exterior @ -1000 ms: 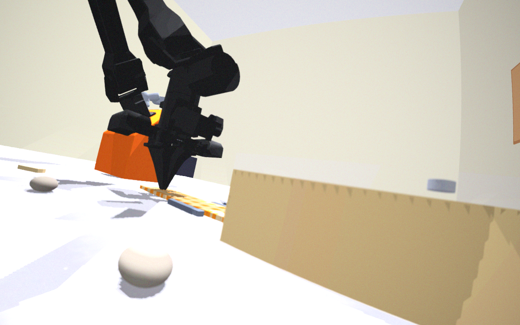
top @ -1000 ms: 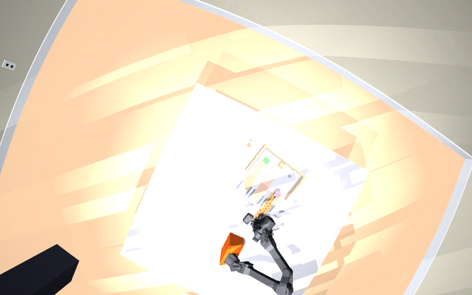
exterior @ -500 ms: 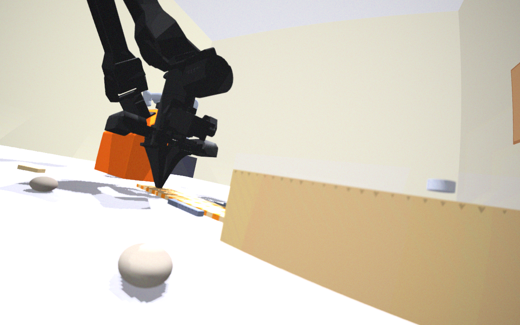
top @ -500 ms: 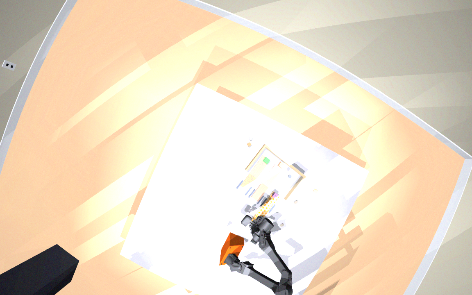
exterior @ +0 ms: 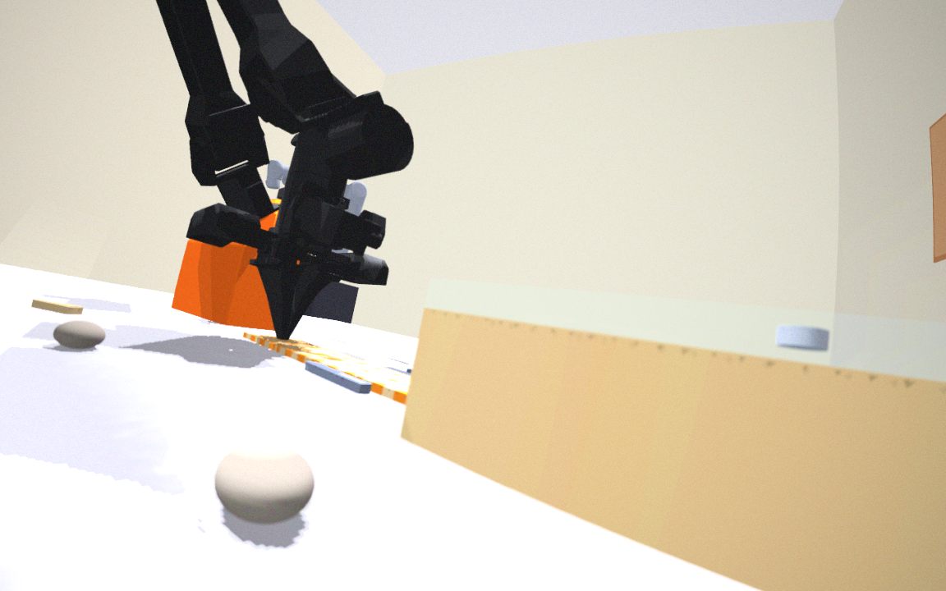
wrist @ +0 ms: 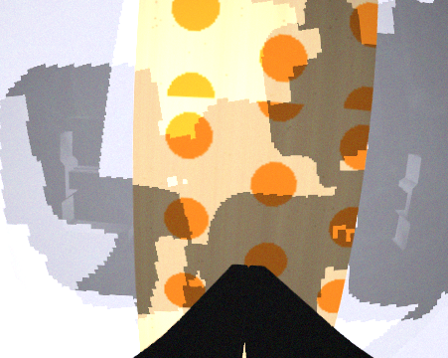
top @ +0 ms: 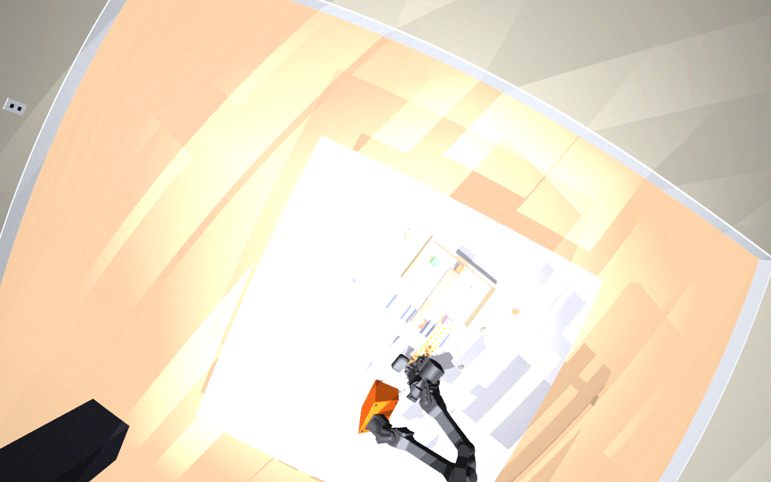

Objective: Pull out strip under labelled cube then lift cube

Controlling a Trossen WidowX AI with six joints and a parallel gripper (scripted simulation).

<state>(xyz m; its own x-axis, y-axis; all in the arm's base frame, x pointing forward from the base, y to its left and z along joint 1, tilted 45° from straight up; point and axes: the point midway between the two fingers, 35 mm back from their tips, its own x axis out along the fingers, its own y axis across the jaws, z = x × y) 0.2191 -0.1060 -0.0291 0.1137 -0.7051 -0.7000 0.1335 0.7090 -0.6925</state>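
Dotted strip under the closed claw, small pink cube at its far end

Item: the orange-dotted strip (top: 434, 338) (exterior: 329, 358) (wrist: 224, 149), flat on the table (top: 316, 269) (exterior: 94, 514). Its long axis runs from beneath the claw (top: 415, 358) (exterior: 283, 337) (wrist: 248, 267) away toward the wooden enclosure (top: 480, 306) (exterior: 571, 411); only a short length lies behind the claw.

Item: a pinkish cube (top: 447, 320), on the strip's far end, ahead of the claw and well apart from it, around the enclosure's mouth. No label legible from here; I take it for the labelled one.

Item: the claw, one, fingers together, nothing between them. Tips down on the strip's upper face, or so near that I cannot tell contact from a hair's gap. Likely use: pressing and dragging the strip back toward the arm, cube riding along. Hazard, in my judgement: tips slipping, or the cube being shaken off.

Item: a blue-grey bar (exterior: 337, 377), beside the strip, ahead of the claw.

Items: a green cube (top: 434, 261) and an orange cube (top: 459, 269), farther ahead of the claw, beyond the pinkish one.

Item: an orange block (top: 379, 392) (exterior: 212, 282), behind the claw, clear of the strip.
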